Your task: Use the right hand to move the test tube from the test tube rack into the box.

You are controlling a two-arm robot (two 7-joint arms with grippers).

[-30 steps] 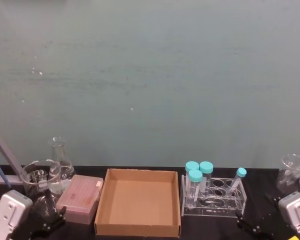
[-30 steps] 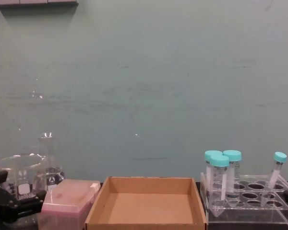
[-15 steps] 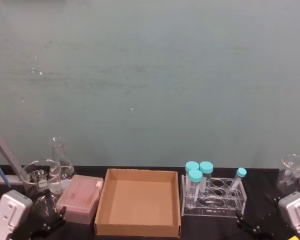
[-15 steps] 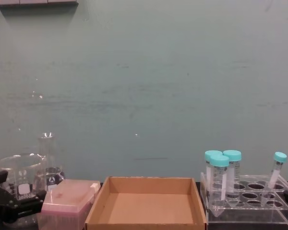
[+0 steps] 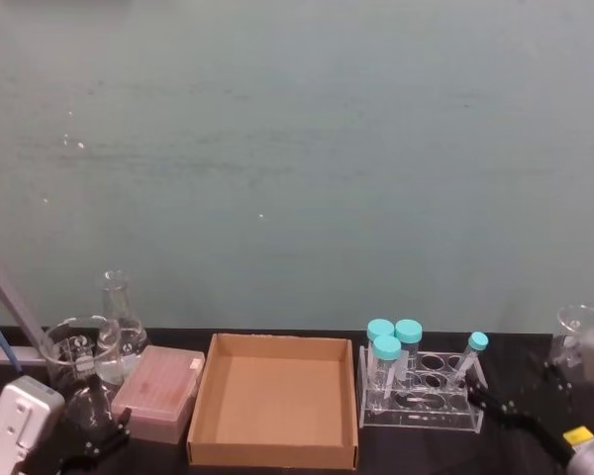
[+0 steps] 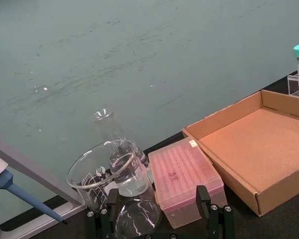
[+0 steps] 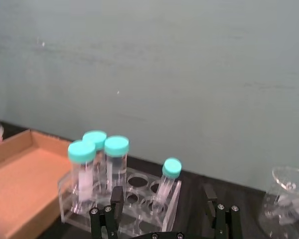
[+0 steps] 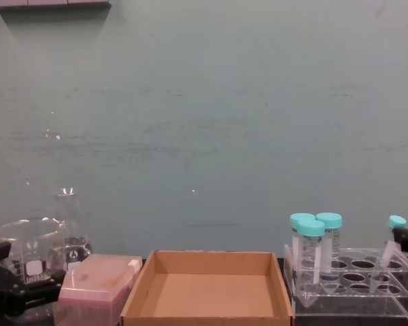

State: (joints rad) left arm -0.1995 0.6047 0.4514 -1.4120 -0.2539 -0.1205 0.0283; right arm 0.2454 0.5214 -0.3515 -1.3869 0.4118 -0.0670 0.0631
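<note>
Right gripper [image 7: 162,193] spread, seemingly near rack [image 5: 421,404], tube [image 5: 466,360] tilted, left gripper [image 6: 157,199] parked

The right hand [image 7: 162,195] has matt black jaws studded with small bright metal screws. Just ahead of the jaws, the test tube rack [image 7: 120,209] is clear, glossy acrylic. The test tube [image 7: 165,184] in it is smooth clear plastic with a matt teal cap. Left of the jaws, the box [image 5: 274,400] is dull brown cardboard. To their right, a beaker [image 7: 289,199] is shiny glass. The table [image 5: 416,450] is matt black
</note>
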